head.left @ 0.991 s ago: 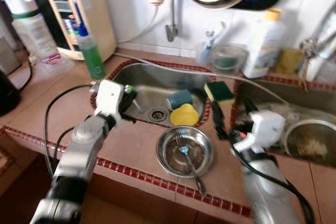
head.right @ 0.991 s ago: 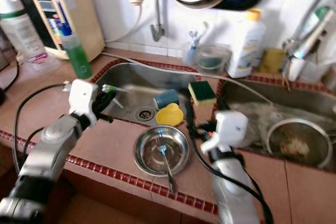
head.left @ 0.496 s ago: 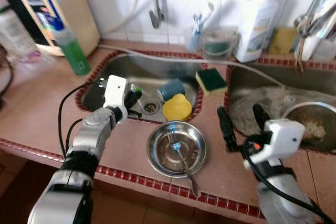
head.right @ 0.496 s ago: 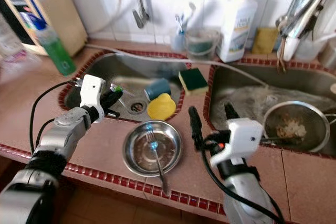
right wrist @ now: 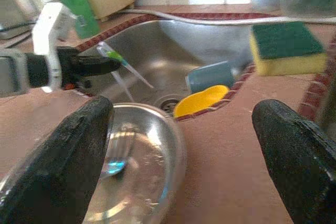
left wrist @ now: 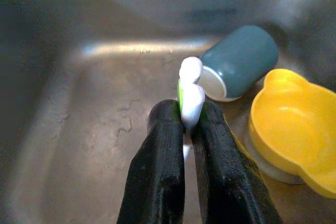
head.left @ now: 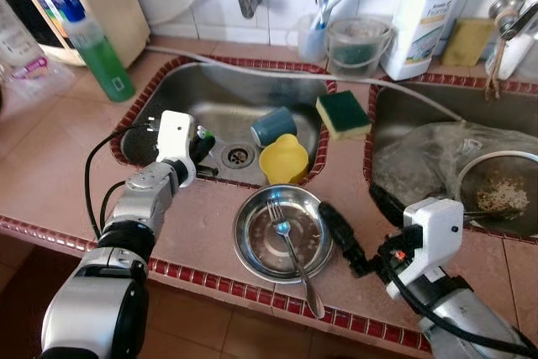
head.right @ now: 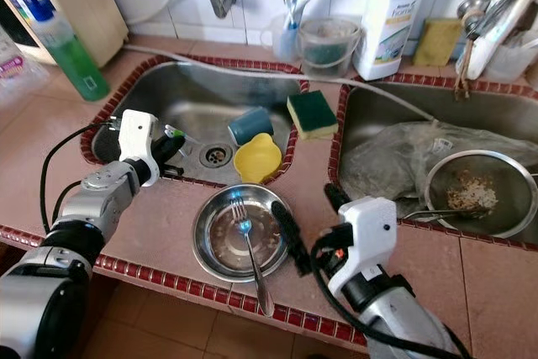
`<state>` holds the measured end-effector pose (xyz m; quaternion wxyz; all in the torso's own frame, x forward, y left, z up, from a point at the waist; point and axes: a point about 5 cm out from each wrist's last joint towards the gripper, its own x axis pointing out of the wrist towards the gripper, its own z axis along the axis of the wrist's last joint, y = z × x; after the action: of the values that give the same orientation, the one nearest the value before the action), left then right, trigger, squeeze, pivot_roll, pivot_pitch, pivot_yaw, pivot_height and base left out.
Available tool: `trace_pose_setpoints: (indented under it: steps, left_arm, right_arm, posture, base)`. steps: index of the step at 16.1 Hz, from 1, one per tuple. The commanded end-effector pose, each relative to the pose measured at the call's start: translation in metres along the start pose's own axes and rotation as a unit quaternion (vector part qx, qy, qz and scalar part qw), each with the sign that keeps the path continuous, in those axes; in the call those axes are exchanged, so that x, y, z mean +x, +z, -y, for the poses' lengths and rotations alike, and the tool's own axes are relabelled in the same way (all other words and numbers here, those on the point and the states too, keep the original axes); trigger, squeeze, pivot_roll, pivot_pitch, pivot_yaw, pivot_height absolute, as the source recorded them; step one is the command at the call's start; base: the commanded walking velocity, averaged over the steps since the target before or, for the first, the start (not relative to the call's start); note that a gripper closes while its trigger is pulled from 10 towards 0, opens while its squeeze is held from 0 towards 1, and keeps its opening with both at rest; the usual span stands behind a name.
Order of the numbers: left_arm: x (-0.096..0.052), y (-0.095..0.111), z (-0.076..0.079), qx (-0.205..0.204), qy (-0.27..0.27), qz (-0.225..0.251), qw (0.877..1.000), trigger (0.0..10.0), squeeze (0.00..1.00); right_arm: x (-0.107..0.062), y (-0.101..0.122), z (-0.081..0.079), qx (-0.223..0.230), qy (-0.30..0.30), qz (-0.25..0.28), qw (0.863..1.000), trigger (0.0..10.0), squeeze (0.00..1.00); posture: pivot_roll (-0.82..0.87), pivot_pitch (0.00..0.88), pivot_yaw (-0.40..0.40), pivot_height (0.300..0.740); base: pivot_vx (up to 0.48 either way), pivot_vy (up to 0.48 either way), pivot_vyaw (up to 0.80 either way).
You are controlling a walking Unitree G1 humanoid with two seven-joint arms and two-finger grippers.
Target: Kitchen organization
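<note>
At centre left, two toothbrush-like sticks are pinched by the left gripper (left wrist: 188, 129) over the sink (head.left: 218, 98), likely for stowing, while the right gripper (head.left: 353, 229) is held spread beside the steel bowl (head.left: 252, 250).

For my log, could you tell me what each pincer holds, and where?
Left pincer pinches two toothbrush-like sticks near one end; right pincer holds nothing.

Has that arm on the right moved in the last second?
Yes. The right gripper, open, has swung from beside the green sponge down toward the metal bowl, its finger now at the bowl's rim.
</note>
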<state>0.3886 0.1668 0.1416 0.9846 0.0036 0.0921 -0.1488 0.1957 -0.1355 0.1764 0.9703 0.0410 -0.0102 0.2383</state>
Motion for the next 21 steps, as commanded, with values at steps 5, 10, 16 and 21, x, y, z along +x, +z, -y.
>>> trace_pose_setpoints:
  steps: [5,10,16,21]
  left_arm:
    - [0.001,0.006,-0.008,-0.002,0.013,0.006,1.0,10.0,0.04]
    - [0.002,0.015,-0.009,-0.017,0.001,0.025,1.0,10.0,1.0]
    - [0.0,0.02,-0.013,-0.021,0.0,0.038,0.999,10.0,1.0]
    - [-0.003,0.023,-0.016,-0.03,0.003,0.058,0.998,10.0,1.0]
  right_arm:
    - [-0.002,0.008,-0.01,0.009,0.05,-0.002,0.999,10.0,0.0]
    - [0.002,0.009,-0.008,0.012,0.045,0.002,0.999,10.0,0.0]
    - [0.008,0.008,-0.008,0.014,0.054,0.007,0.998,10.0,0.0]
    - [0.019,0.009,-0.005,0.01,0.061,0.02,0.998,10.0,0.0]
  posture:
    - [-0.31,0.237,0.11,0.74]
    - [-0.3,0.231,0.112,0.74]
    - [-0.27,0.216,0.107,0.74]
    - [-0.24,0.174,0.1,0.74]
  base:
    - [0.0,0.0,0.0]
    - [0.0,0.0,0.0]
    - [0.0,0.0,0.0]
    - [0.0,0.0,0.0]
